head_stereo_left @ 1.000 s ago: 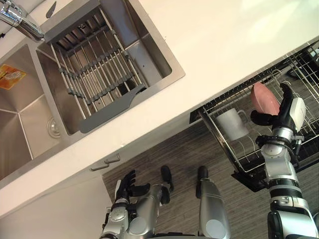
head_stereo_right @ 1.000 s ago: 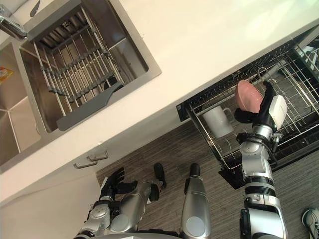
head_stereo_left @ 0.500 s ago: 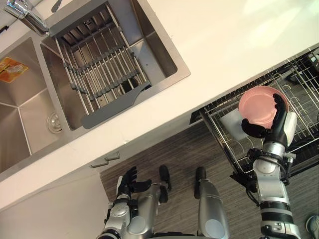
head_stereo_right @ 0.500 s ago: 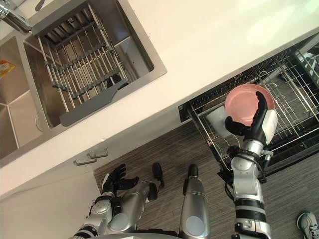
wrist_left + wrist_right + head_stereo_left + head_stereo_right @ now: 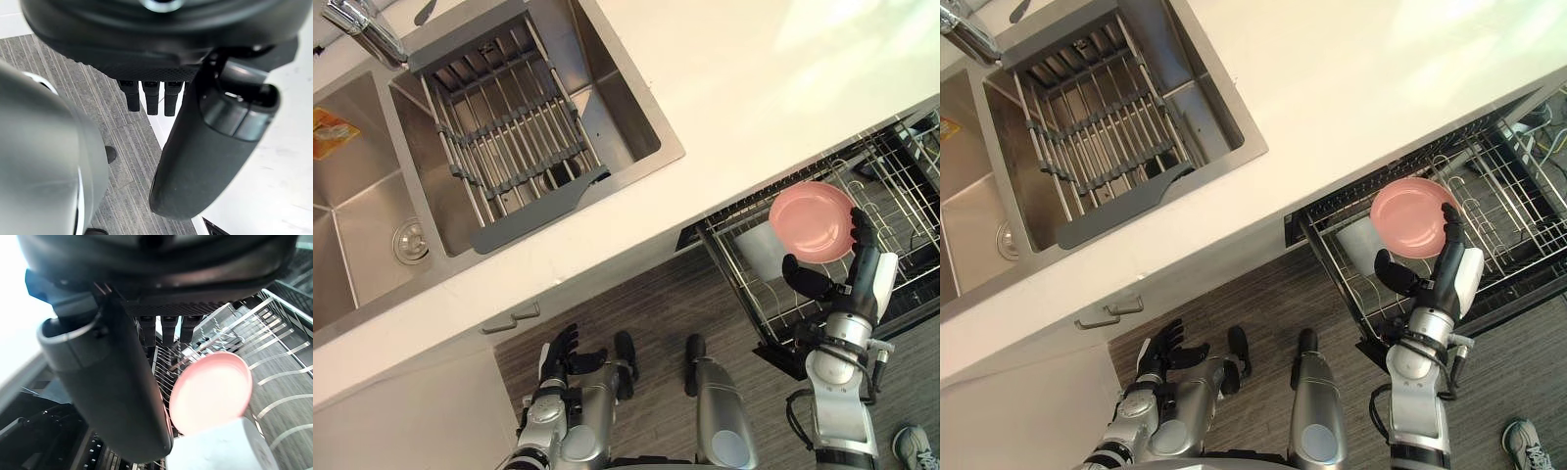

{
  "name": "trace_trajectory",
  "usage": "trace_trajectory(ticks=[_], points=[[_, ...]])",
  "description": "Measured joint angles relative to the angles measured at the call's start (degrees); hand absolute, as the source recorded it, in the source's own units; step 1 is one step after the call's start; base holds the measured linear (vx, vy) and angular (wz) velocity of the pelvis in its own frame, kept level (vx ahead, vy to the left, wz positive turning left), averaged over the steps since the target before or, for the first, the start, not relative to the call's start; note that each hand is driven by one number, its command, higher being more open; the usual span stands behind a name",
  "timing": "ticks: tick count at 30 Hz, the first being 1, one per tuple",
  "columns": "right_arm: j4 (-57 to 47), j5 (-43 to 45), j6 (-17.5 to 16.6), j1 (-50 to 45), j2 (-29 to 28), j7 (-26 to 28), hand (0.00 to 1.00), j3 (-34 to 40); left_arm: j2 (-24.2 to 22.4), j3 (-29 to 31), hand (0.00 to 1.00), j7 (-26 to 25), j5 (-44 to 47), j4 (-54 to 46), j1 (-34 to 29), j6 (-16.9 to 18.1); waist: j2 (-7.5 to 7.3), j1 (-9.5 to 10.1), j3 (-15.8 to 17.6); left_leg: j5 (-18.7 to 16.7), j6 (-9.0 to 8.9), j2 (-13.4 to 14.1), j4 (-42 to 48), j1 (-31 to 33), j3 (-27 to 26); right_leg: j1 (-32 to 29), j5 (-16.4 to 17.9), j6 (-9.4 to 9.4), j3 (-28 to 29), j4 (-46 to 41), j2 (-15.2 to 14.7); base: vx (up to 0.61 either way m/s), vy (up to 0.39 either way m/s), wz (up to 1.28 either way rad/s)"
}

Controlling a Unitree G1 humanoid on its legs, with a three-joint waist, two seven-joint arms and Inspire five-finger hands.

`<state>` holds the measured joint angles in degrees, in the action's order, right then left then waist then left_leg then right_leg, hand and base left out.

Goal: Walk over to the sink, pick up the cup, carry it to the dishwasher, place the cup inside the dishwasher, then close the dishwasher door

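My right hand (image 5: 858,284) is shut on a pink plate (image 5: 811,221), held over the pulled-out wire rack (image 5: 901,186) of the open dishwasher. The plate's round face is turned up towards my head. In the right wrist view the plate (image 5: 210,389) sits between the thumb and the fingers (image 5: 164,328), with rack wires behind it. A white mug (image 5: 759,250) lies in the rack just left of the plate. My left hand (image 5: 563,354) hangs low in front of the cabinet, fingers (image 5: 146,95) straight, holding nothing.
A steel sink (image 5: 607,98) with a grey drying rack (image 5: 499,147) and a faucet (image 5: 362,24) lies at the upper left. The white counter (image 5: 754,78) runs above the dishwasher. A drawer handle (image 5: 509,318) shows below the sink. A person's shoe (image 5: 911,446) stands at the lower right.
The right hand has turned the pink plate from edge-on to showing its round face, and it now sits a little further left over the rack. The camera has shifted slightly.
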<state>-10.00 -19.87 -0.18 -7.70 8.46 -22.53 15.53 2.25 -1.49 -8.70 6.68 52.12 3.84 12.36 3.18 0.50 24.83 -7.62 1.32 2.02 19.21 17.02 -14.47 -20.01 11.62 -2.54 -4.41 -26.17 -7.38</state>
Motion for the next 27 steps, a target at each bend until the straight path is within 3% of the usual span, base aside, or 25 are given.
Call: trace_trajectory(ticks=[7,12,19,27], points=[[-3.74,1.38,-3.38,-7.74,-4.22,0.25,0.9,4.65,0.07,1.45,0.9,0.33,-1.22,0.62,-0.26,-1.12,-2.9,-0.34,-2.73,-1.65,-0.06,0.61,0.02,-2.7,-0.31,3.38,0.35,-0.03,-0.36,1.64,0.55,0.03,0.009,-0.01],[-4.27,9.43,-5.29,-12.22,-7.12,1.15,0.9,12.38,-0.02,1.69,0.9,1.17,-2.21,2.06,-1.76,-2.04,-4.15,-1.45,-6.98,-2.88,-0.27,1.18,0.01,-5.44,-1.35,7.03,0.32,-0.27,0.17,4.59,1.2,0.07,0.031,-0.1],[2.35,23.88,-7.51,-13.68,-9.96,2.08,0.9,24.4,-1.41,3.01,0.9,1.84,-2.24,2.2,-4.38,-2.25,-4.27,-1.81,-11.52,-4.07,-1.08,1.84,-0.81,-9.33,-3.14,11.17,0.18,-0.52,1.27,7.92,2.07,0.08,0.017,-0.15],[13.45,40.5,-8.28,-12.4,-11.06,2.35,0.9,28.13,-2.59,6.02,0.9,2.47,-2.22,2.22,-5.28,-2.5,-4.15,-2.83,-12.58,-4.35,-1.14,1.92,-1.13,-10.61,-3.48,12.28,0.21,-0.55,1.52,8.26,2.21,0.0,0.002,-0.02]])
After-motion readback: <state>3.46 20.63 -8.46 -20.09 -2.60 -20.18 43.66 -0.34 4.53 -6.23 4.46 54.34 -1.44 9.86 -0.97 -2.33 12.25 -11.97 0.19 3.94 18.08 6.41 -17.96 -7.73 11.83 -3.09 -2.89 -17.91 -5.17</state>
